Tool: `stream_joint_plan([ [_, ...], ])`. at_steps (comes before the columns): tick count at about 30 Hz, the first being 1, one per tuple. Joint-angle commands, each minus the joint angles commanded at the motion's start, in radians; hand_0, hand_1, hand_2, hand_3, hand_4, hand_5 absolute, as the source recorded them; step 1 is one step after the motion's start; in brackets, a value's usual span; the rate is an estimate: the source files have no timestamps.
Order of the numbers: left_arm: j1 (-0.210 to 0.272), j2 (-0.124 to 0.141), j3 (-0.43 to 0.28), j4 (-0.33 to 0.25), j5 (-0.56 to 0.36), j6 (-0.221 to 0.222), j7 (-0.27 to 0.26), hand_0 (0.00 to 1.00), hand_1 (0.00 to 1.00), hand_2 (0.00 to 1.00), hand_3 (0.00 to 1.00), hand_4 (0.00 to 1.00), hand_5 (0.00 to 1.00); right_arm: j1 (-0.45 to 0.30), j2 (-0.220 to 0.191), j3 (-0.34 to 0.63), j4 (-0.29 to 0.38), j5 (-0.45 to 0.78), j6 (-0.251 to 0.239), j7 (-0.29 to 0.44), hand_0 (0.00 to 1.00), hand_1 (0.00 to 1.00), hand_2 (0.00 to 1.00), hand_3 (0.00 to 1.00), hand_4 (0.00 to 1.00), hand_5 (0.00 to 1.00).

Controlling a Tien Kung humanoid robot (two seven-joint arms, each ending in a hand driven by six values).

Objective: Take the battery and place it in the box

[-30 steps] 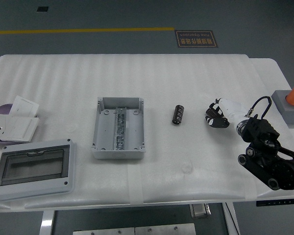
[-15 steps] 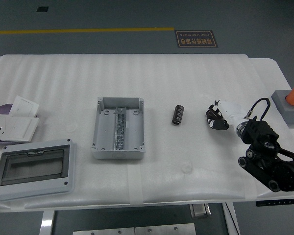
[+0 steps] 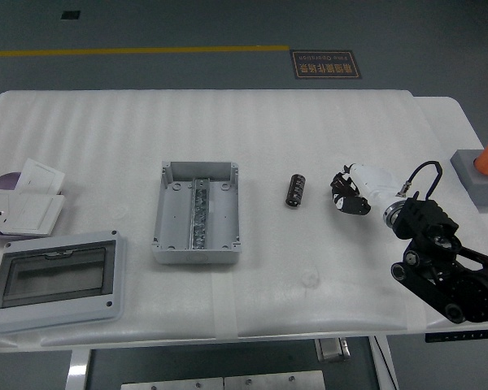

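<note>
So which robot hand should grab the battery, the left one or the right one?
Probably the right hand. It already reaches over the table just right of the battery, with bare table between them. No left arm shows in the picture. The open box waits left of the battery.

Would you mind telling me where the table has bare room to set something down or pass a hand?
The far strip beyond the open box and battery is bare, as is the near strip right of the box. The left end is crowded: lid, white socket plates. The right hand sits just right of the battery.
</note>
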Motion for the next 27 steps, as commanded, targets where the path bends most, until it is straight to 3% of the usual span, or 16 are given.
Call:
stream_joint_plan([
  [7,-0.001,0.0,-0.007,0.0,0.006,0.0,0.001,0.658,0.666,0.601,0.583,0.587,0.416,0.002,0.018,-0.011,0.134,0.041,-0.029,0.01,0.284,0.466,0.395,0.477,0.225,0.002],
  [11,0.0,-0.001,-0.015,0.0,0.014,-0.001,0.005,0.658,0.666,0.601,0.583,0.587,0.416,0.019,0.049,-0.038,0.213,0.099,-0.065,0.032,0.284,0.466,0.395,0.477,0.225,0.002],
  [19,0.001,0.002,-0.04,0.0,0.037,-0.001,0.011,0.654,0.665,0.604,0.584,0.582,0.459,0.071,0.093,-0.15,0.285,0.223,-0.157,0.098,0.293,0.47,0.388,0.472,0.222,0.002],
  [23,0.001,0.003,-0.05,0.0,0.047,-0.001,0.015,0.654,0.665,0.604,0.584,0.582,0.459,0.094,0.114,-0.216,0.27,0.294,-0.135,0.128,0.293,0.47,0.388,0.472,0.222,0.002],
  [24,0.0,0.003,-0.051,0.0,0.048,-0.001,0.016,0.653,0.665,0.604,0.585,0.574,0.471,0.098,0.119,-0.229,0.263,0.313,-0.122,0.135,0.367,0.512,0.552,0.673,0.44,0.002],
  [27,-0.001,0.003,-0.051,0.0,0.049,-0.002,0.017,0.653,0.665,0.604,0.585,0.574,0.471,0.107,0.127,-0.258,0.248,0.369,-0.09,0.154,0.367,0.512,0.552,0.673,0.44,0.002],
])
